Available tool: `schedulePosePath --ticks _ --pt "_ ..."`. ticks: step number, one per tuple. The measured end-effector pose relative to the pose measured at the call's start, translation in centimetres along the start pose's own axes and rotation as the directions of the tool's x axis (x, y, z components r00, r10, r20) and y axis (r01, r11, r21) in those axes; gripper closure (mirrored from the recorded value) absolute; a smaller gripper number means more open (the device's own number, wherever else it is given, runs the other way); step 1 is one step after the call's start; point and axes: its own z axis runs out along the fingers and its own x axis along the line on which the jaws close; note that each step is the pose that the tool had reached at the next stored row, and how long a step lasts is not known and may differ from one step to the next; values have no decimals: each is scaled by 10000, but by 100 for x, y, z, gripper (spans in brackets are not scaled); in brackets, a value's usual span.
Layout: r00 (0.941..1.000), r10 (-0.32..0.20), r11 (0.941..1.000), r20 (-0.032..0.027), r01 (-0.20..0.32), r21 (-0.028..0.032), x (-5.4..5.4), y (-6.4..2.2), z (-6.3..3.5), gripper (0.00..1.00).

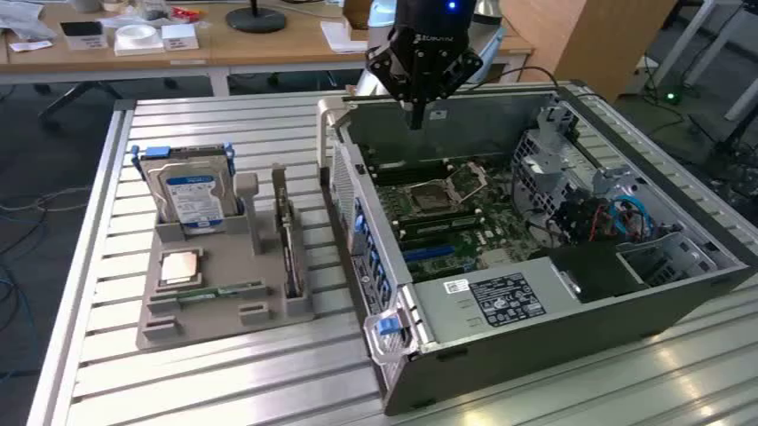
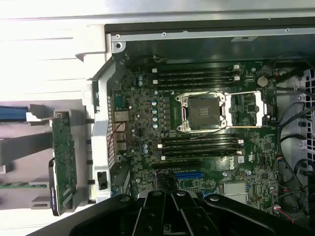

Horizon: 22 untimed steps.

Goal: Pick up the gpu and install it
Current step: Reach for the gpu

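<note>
From the exterior view we read the overall layout. The open computer case [image 1: 569,266] lies on its side on the slatted table [image 1: 237,390]. A grey holder [image 1: 225,311] sits just beside it, toward the exterior view's left. The holder carries an upright hard drive [image 1: 190,200] with a blue label. It also carries the gpu [image 1: 288,240], standing on edge in a slot on the side nearest the case.

From the wrist view we read the board detail: the motherboard [image 2: 142,147], its open processor socket [image 2: 204,110], memory slots [image 2: 197,76] on either side of the socket, and a blue expansion slot [image 2: 189,174]. In this view we see the gpu [image 2: 64,157] by its green circuit face, outside the case wall.

The gripper [image 1: 414,120] hangs above the far end of the case, well apart from the gpu. Its fingers are pressed together, and it holds and touches nothing.
</note>
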Motion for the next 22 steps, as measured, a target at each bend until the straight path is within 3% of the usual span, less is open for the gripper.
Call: schedulePosePath --ticks 14,22 --pt "10000 2 10000 2 -2 -2 9 -1 1 89" --pt "10000 -1 10000 1 1 0 172 -13 -3 89"
